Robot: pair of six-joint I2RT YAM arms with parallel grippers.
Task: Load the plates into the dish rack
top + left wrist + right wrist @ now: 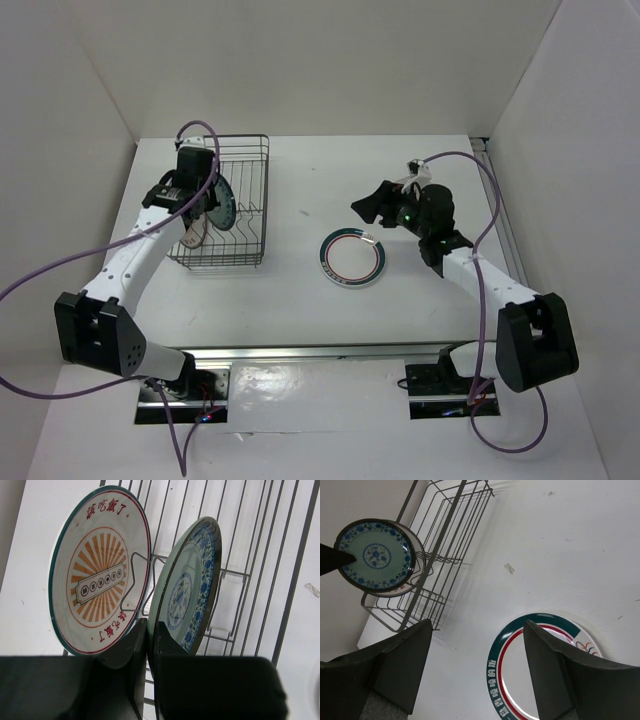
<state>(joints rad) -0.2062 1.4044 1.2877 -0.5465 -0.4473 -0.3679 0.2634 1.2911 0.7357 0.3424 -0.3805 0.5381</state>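
Round white sunburst plate (pixel 95 575) has orange rays and red lettering; round pale-green plate (pixel 186 592), blue florals; round white ringed plate (pixel 352 258), teal-and-red bands.

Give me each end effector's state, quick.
Left end effector: closed on the teal-green patterned plate, at its rim.
Right end effector: open, holding nothing, above the ringed plate.
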